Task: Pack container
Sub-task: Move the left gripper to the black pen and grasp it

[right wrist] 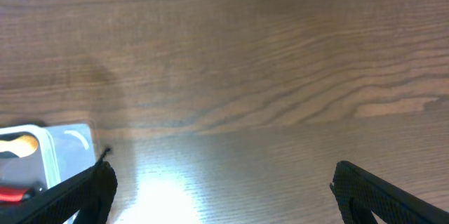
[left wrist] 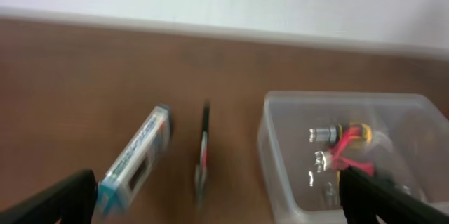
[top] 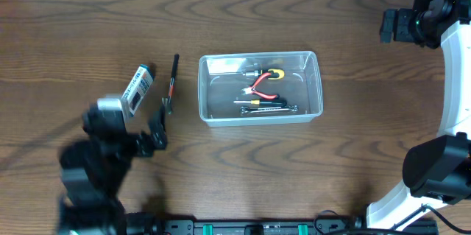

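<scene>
The clear plastic container [top: 204, 91] sits mid-table, holding red-handled pliers [top: 263, 80] and small metal tools [top: 266, 106]. To its left lie a slim black and red tool [top: 172, 82] and a white and blue box [top: 138, 88]. My left gripper [top: 152, 135] is open, near the front left, just short of them. In the left wrist view the box [left wrist: 137, 157] and slim tool [left wrist: 203, 150] lie ahead between the fingers, beside the container [left wrist: 275, 161]. My right gripper [top: 401, 25] hangs open at the far right with nothing in it [right wrist: 224, 196].
Bare brown wood surrounds the container. In the right wrist view only a corner of the container [right wrist: 70, 140] shows at the left, with a bright glare on the table. The right arm's white links [top: 456, 80] run along the right edge.
</scene>
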Available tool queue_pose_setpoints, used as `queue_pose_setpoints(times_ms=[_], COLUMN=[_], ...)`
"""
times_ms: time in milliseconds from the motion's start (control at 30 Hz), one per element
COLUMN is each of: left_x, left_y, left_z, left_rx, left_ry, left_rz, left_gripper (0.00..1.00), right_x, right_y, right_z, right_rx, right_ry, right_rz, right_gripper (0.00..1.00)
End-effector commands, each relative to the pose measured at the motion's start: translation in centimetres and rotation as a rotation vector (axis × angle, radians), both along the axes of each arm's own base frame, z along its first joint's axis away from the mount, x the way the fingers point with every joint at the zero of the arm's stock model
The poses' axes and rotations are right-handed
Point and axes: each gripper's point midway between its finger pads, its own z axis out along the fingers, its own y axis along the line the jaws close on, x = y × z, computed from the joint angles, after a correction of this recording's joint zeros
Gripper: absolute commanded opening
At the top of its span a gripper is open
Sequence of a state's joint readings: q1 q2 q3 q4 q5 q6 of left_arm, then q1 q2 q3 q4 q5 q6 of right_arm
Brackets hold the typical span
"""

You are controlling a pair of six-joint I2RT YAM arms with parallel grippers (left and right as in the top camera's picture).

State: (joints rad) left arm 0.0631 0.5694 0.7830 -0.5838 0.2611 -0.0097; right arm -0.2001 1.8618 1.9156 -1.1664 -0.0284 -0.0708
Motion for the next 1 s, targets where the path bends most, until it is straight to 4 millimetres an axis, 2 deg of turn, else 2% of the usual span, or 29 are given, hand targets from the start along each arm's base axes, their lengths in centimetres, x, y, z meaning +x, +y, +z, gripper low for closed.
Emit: queue_pose_setpoints(times_ms=[0,133,267,433,767,800,867,967], left_x=[2.5,4.3,7.6,9.6,11.1,11.3,11.4,11.5], left_y=[0.9,1.8,2.0,2.0,2.1,2.2,2.2,2.1], left_z=[2.9,3.8,4.1,1.5,-3.0,-3.6,-4.8,-6.9], left_rx=[0.099,0.117,0.108,0.078,0.131,0.137,0.133,0.125], left_ry=[0.177,0.481,0.574,0.665,0.798,0.813,0.857,0.929], left_rz=[-0.022,-0.012,-0.018,-0.006,-0.087,-0.098,-0.103,-0.111], left_gripper=[0.98,0.98,0.98,0.98,1.00,0.96,0.82,0.76], right_x=[0.1,0.1,0.1,0.1,0.1,0.1,0.1,0.1], right_y=[0.3,0.2,0.3,0.3,0.3,0.3,0.3,0.2], right_z=[-0.4,-0.4,-0.4,-0.4,-0.4,-0.4,-0.4,-0.4], right_rx=[0.000,0.000,0.000,0.000,0.000,0.000,0.000,0.000], right_ry=[0.011,0.011,0.011,0.011,0.011,0.011,0.011,0.011], right_rz=[0.018,0.018,0.018,0.018,0.018,0.018,0.018,0.018], right_gripper=[0.99,0.99,0.99,0.99,0.99,0.99,0.99,0.99])
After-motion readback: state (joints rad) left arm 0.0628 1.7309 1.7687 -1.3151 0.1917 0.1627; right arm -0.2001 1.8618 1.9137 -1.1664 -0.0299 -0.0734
